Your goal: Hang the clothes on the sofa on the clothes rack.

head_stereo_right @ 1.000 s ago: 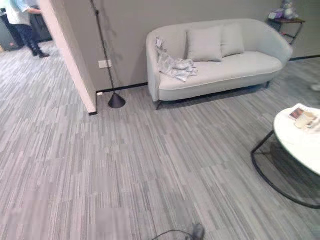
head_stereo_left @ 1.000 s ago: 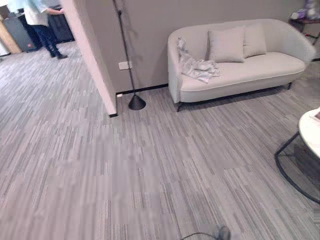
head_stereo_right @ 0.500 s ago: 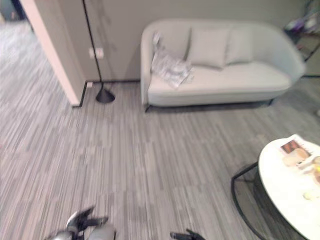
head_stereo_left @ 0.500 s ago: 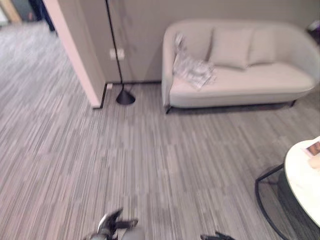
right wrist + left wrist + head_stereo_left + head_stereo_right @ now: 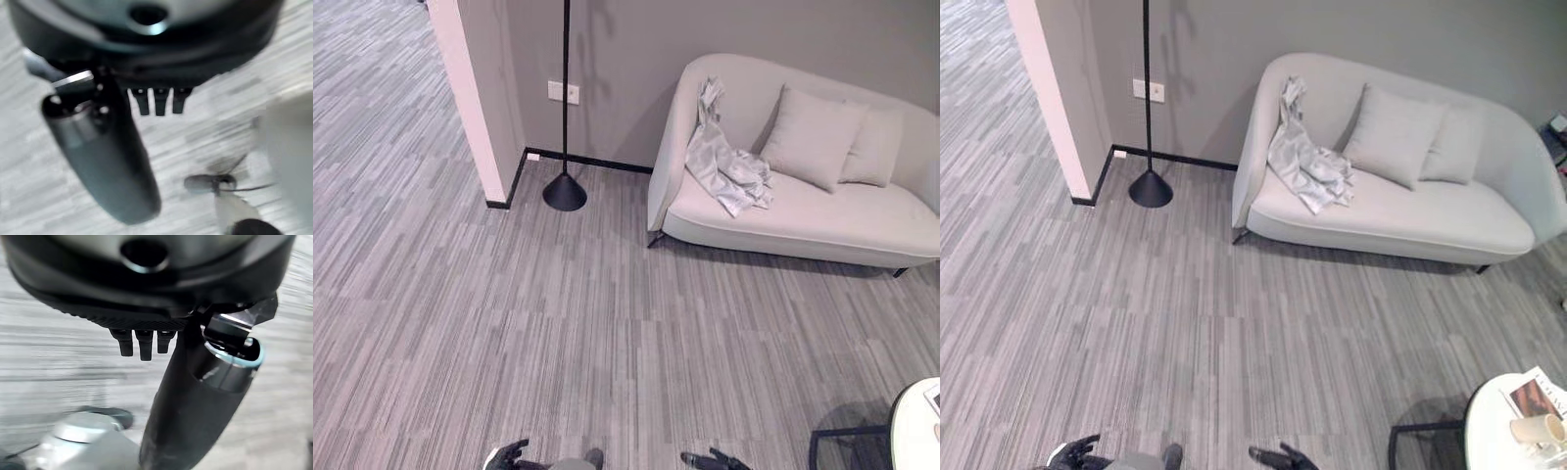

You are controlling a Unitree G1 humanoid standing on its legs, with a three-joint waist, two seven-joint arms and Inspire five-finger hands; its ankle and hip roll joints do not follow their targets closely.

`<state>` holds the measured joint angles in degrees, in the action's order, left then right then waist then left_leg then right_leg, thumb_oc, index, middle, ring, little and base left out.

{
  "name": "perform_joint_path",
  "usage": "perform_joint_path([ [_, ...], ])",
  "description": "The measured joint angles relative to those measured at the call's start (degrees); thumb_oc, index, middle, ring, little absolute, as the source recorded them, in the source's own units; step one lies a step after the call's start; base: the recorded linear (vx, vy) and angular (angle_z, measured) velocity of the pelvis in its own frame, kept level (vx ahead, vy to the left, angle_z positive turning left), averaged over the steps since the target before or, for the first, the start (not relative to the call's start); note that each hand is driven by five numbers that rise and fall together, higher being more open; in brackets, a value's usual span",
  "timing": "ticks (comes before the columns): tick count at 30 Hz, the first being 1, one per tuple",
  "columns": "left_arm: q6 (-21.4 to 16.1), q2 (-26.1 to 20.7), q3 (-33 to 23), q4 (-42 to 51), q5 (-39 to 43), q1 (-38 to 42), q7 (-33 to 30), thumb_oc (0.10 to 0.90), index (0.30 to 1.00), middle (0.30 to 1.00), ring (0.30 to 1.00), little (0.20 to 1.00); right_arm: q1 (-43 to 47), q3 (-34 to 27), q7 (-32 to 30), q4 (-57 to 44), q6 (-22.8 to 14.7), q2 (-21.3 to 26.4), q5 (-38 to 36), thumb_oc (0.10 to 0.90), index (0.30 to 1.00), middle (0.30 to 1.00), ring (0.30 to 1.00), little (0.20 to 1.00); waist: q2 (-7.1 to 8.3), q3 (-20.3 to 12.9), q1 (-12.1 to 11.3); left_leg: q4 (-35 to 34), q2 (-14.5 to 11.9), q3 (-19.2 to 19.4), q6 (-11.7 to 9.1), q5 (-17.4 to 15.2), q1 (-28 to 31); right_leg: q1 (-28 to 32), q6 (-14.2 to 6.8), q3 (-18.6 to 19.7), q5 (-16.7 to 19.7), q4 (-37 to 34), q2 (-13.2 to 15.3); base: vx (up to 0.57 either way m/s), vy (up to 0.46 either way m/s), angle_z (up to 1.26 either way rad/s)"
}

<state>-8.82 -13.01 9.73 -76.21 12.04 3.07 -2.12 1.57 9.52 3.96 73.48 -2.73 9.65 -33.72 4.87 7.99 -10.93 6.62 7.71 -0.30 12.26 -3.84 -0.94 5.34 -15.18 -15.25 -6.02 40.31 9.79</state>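
My left hand (image 5: 505,454) hangs low over the carpet (image 5: 509,313), fingers loose, holding nothing. Right hand (image 5: 713,458) beside it, also relaxed & empty. Far left: wall corner (image 5: 470,108), then rack pole w/ cone base (image 5: 565,191). Right of that, sofa (image 5: 803,211); clothes (image 5: 724,166) draped over its left end, next to the cushions (image 5: 811,137).

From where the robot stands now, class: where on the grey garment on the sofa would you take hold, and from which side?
Take the garment at its upper part, leaning against the sofa's backrest near the left armrest. There the cloth stands up off the cushion in a narrow bunch, so fingers could probably close round it. Come from the sofa's open front; the pillows lie to the right.
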Motion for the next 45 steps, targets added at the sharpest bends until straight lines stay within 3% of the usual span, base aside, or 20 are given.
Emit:
perform_joint_path([
  [1,-0.93,1.35,1.53,-0.41,-0.46,-0.04,-0.01,0.800,0.900,0.900,0.900,0.900,-2.00,-6.10,-1.62,-0.66,-2.74,-0.05,0.05,0.800,0.900,0.900,0.900,0.900,-3.93,-2.58,0.97,0.11,0.89,0.40,-0.77,-1.81,0.40,-13.37,0.51,-6.66,3.36,23.62,6.77,0.40,0.270,-0.26],
  [2,-1.46,2.15,2.49,-1.84,-0.42,1.36,0.02,0.800,0.900,0.900,0.900,0.900,-1.35,-1.89,-1.31,-3.23,-2.60,2.48,-0.24,0.800,0.900,0.900,0.900,0.900,-6.21,-3.43,3.64,0.21,0.15,-0.88,-0.97,-2.04,0.31,-19.00,7.04,-8.23,0.02,21.09,4.81,0.23,0.012,0.26],
  [3,-1.30,2.38,3.35,-1.97,-0.82,3.57,-0.20,0.800,0.900,0.900,0.900,0.900,-1.49,-1.57,-0.87,-4.74,-2.59,3.80,-0.33,0.800,0.900,0.900,0.900,0.900,-7.85,-3.63,4.78,-2.89,-0.15,-4.30,-4.12,-0.32,2.83,-21.35,9.30,-10.82,-4.42,6.07,-0.34,0.28,-0.004,0.92],
  [5,-1.85,2.26,2.95,-1.93,-0.84,4.99,-0.23,0.800,0.900,0.900,0.900,0.900,-0.88,-0.76,0.02,-5.27,-2.24,3.51,-0.36,0.800,0.900,0.900,0.900,0.900,-8.09,-3.38,5.18,-4.56,-0.08,-6.77,-11.93,-2.07,4.04,-22.91,11.17,-11.87,-4.88,-8.38,-4.19,0.21,-0.032,1.19],
  [6,-2.12,1.92,1.54,-2.07,-1.00,5.29,0.05,0.800,0.900,0.900,0.900,0.900,-0.51,-0.02,0.47,-4.90,-1.80,1.75,-0.20,0.800,0.900,0.900,0.900,0.900,-5.44,-3.53,6.47,-5.78,-1.17,2.34,-13.70,-3.24,4.94,-22.39,13.10,-14.90,-2.37,-26.02,-3.07,0.23,-0.017,1.45],
  [7,-2.12,2.15,1.47,-1.99,-1.01,4.68,0.13,0.800,0.900,0.900,0.900,0.900,0.13,-0.49,0.42,-4.11,-1.89,1.80,-0.31,0.800,0.900,0.900,0.900,0.900,-4.60,-3.34,6.05,-7.63,0.30,1.87,-8.12,-2.50,7.90,-23.61,13.70,-14.41,-0.20,-27.49,-2.32,0.22,-0.009,1.41],
  [11,-0.68,1.54,1.44,-2.69,-1.14,-1.37,0.20,0.800,0.900,0.900,0.900,0.900,1.68,-2.00,0.87,-3.78,-1.04,1.68,-0.72,0.800,0.900,0.900,0.900,0.900,-5.82,-3.15,5.52,-8.12,0.33,-1.04,-9.33,-3.26,14.43,-25.04,20.79,-10.07,4.92,-28.55,-5.85,0.33,-0.043,0.88],
  [12,-0.05,1.56,1.40,-3.10,-1.17,-3.96,0.18,0.800,0.900,0.900,0.900,0.900,1.43,-3.96,0.97,-2.39,-0.91,1.65,-0.91,0.800,0.900,0.900,0.900,0.900,-5.96,-3.65,6.05,-6.25,1.70,-4.06,-11.62,-4.65,16.56,-24.19,25.31,-6.11,7.74,-30.20,-7.65,0.50,-0.129,1.18],
  [14,0.08,2.87,1.40,-3.83,-1.16,-4.97,0.24,0.800,0.900,0.900,0.900,0.900,1.42,-4.45,0.76,-1.42,0.03,2.97,-1.09,0.800,0.900,0.900,0.900,0.900,-7.47,-3.55,4.42,2.22,2.39,-4.86,-13.43,-6.50,14.69,-19.83,24.58,-0.66,11.85,-32.71,-7.59,0.38,-0.165,0.50],
  [17,0.04,0.69,-0.92,-4.29,-1.21,-4.97,0.16,0.800,0.900,0.900,0.900,0.900,2.89,-4.19,1.49,-1.96,-0.42,0.56,-0.99,0.800,0.900,0.900,0.900,0.900,-4.29,-2.89,3.87,-2.28,-3.73,-6.51,-13.72,-8.40,11.17,-11.23,21.32,1.74,12.54,-39.35,-7.66,0.35,-0.264,-0.44],
  [20,-0.43,-1.50,1.17,-3.62,-1.09,-2.48,-0.23,0.800,0.900,0.900,0.900,0.900,3.14,-0.91,2.01,-1.40,0.34,0.16,-0.29,0.800,0.900,0.900,0.900,0.900,-3.41,-5.07,6.70,-5.85,-11.61,-6.58,-14.82,-5.25,8.74,-14.07,15.34,-5.25,5.02,-32.26,-8.78,0.31,-0.346,-0.12],
  [21,-0.61,-1.58,1.48,-4.12,-1.09,-1.69,-0.28,0.800,0.900,0.900,0.900,0.900,3.17,-0.38,1.88,0.39,0.49,-0.10,-0.12,0.800,0.900,0.900,0.900,0.900,-2.65,-5.61,7.14,-5.51,-12.91,-6.57,-16.34,-6.19,9.20,-13.34,16.74,-6.76,3.95,-31.80,-10.03,0.44,-0.508,0.04],
  [24,-0.92,0.41,-0.03,-4.32,-0.77,-1.85,-0.22,0.800,0.900,0.900,0.900,0.900,1.73,4.40,-0.13,-0.29,0.69,0.69,3.70,0.800,0.900,0.900,0.900,0.900,-1.41,-6.17,5.55,7.91,-11.61,-7.06,-17.85,-7.08,5.57,-6.56,19.35,-6.28,4.29,-40.04,-11.75,0.31,-0.422,-0.19],
  [26,-2.63,1.09,-2.48,1.47,0.10,0.05,-0.85,0.800,0.900,0.900,0.900,0.900,3.33,10.31,-1.82,-6.57,0.34,1.28,8.07,0.800,0.900,0.900,0.900,0.900,-0.62,-4.63,1.54,40.86,-10.29,-4.80,-17.92,-3.54,-11.71,-3.03,21.41,-3.18,5.58,-45.50,-12.58,0.24,-0.205,-0.64],
  [30,-2.00,0.69,1.89,4.38,-0.98,2.54,-1.61,0.800,0.900,0.900,0.900,0.900,11.45,12.59,-2.64,-6.78,-1.29,1.87,12.53,0.800,0.900,0.900,0.900,0.900,-0.03,-1.59,4.62,14.57,-1.15,-3.61,-14.34,-3.68,-18.33,2.54,17.17,-1.73,2.63,-45.47,-10.21,0.13,0.029,-0.37],
  [32,-2.23,1.12,4.79,4.10,-1.68,0.70,-2.03,0.800,0.900,0.900,0.900,0.900,11.28,11.18,-3.11,-6.27,-1.47,3.85,15.39,0.800,0.900,0.900,0.900,0.900,-4.31,-2.22,4.39,4.01,-0.91,-2.95,-10.98,13.93,-17.94,4.57,14.45,0.80,0.93,-43.85,-13.96,0.08,-0.033,-0.57],
  [33,-2.14,0.52,4.71,2.91,-1.63,0.21,-2.06,0.800,0.900,0.900,0.900,0.900,10.09,10.76,-4.64,-6.25,-1.56,2.85,16.00,0.800,0.900,0.900,0.900,0.900,-4.60,-2.65,4.32,4.89,-1.71,-2.17,-6.88,10.14,-16.49,4.91,13.28,0.33,-2.09,-41.06,-15.11,0.13,-0.035,-0.32],
  [37,-1.69,-1.35,0.67,-0.79,-1.61,-0.45,-1.92,0.800,0.900,0.900,0.900,0.900,8.81,10.86,-5.48,-5.02,0.08,0.17,19.35,0.800,0.900,0.900,0.900,0.900,-0.48,-1.76,2.85,-2.80,-1.81,-2.66,-7.01,9.59,-9.83,-6.14,8.96,-7.19,-10.03,-19.12,-8.22,0.06,-0.045,-0.17],
  [40,-0.40,-1.53,-2.57,-1.47,-1.15,-3.23,-2.68,0.800,0.900,0.900,0.900,0.900,7.49,12.74,-5.65,-10.24,0.24,0.62,22.25,0.800,0.900,0.900,0.900,0.900,-2.11,-1.30,1.79,-5.22,-2.05,-1.43,-7.25,8.99,-6.60,-11.22,9.38,-12.88,-9.39,-18.16,0.85,0.00,-0.125,-0.15],
  [45,-0.30,-1.08,-0.90,-1.56,-1.07,-4.05,-3.71,0.800,0.900,0.900,0.900,0.900,10.16,14.35,-6.90,-14.68,0.70,0.90,26.93,0.800,0.900,0.900,0.900,0.900,-5.82,-1.82,0.00,-2.96,-2.99,-0.81,-7.63,6.16,-6.44,-12.26,5.86,-4.15,-1.67,-23.44,13.47,0.03,-0.230,0.06],
])
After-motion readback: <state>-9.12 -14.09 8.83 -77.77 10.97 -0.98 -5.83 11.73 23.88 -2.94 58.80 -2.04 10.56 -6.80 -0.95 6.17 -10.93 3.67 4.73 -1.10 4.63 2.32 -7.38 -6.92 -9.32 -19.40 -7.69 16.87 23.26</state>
